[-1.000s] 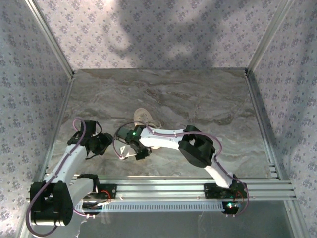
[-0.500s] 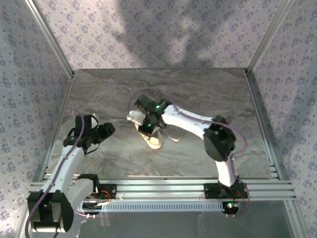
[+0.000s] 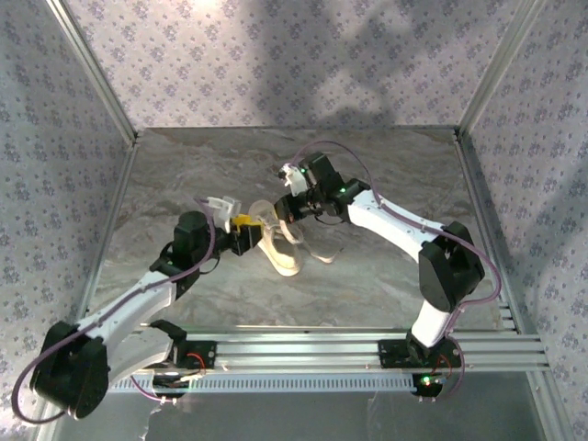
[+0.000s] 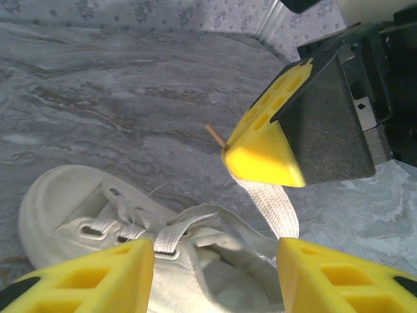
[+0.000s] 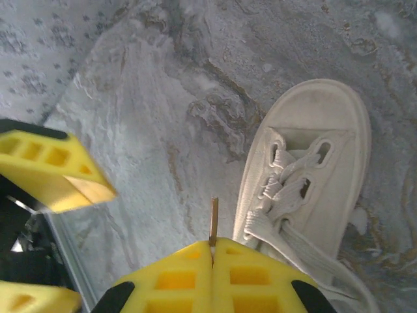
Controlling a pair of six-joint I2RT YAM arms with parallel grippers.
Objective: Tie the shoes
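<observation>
Cream shoe (image 3: pixel 281 248) is lying on the table (image 3: pixel 395 193) from above between my left gripper (image 3: pixel 250 228) and right gripper (image 3: pixel 288 208), the left wrist is showing the left gaping over it, the right wrist is showing the right clenching a lace (image 5: pixel 213 222) tip, so no knot, I judge, is forming yet.

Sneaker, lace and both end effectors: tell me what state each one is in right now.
Sneaker, upright on its sole, not tied.
Lace, untied, one end lifted off the shoe.
Right end effector, shut on the lace near its tip.
Left end effector, open, above the sneaker, holding nothing.
</observation>
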